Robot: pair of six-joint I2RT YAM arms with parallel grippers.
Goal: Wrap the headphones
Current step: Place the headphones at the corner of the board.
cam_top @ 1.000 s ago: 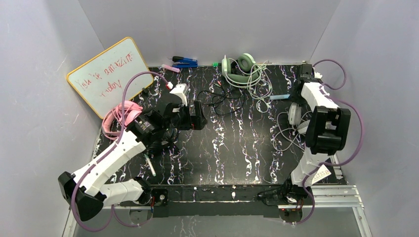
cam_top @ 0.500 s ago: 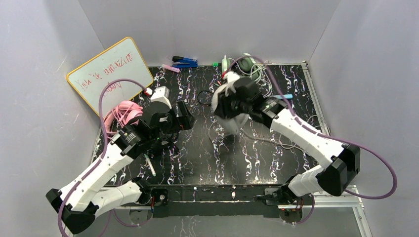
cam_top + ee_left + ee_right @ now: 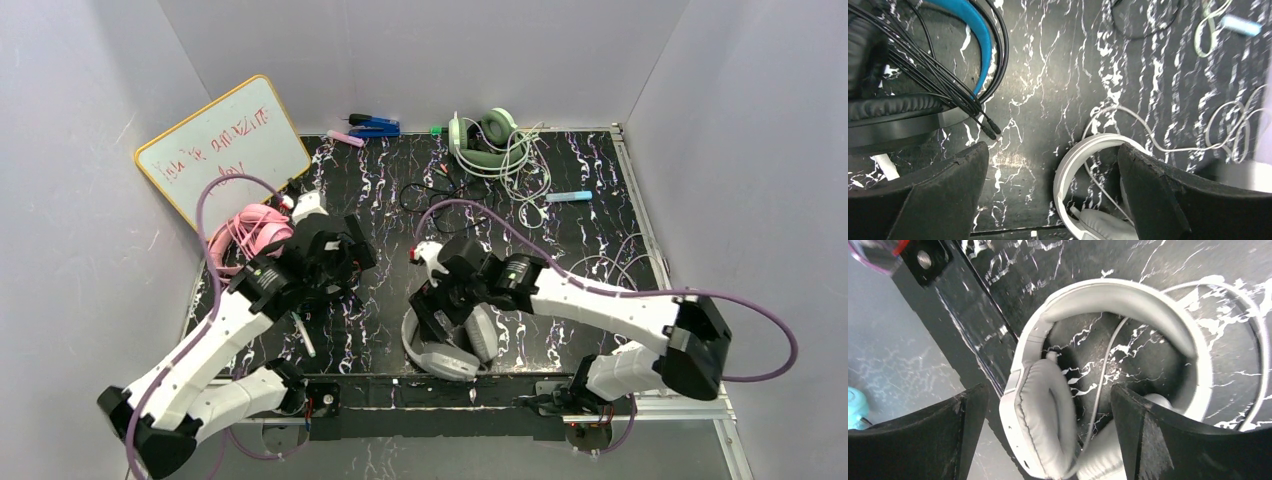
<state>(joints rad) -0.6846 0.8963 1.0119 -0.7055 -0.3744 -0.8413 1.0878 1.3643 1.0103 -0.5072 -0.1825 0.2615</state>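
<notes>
Swung across from the far right, the right gripper (image 3: 432, 305) now hangs over the white-grey headphones (image 3: 447, 357), which lie flat at the near edge of the table (image 3: 380, 330); its jaws are spread wide and grip nothing. The left gripper (image 3: 1052, 147), drawn back a little, is also spread wide and empty beside the black-and-blue headphones (image 3: 898, 107). The pink headphones (image 3: 255, 228) lie at the left edge.

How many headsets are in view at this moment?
4. Pink headset at the left; green headset at the back; white-grey headset at the near edge; black-and-blue headset beside the pink one, largely hidden in the top view.
</notes>
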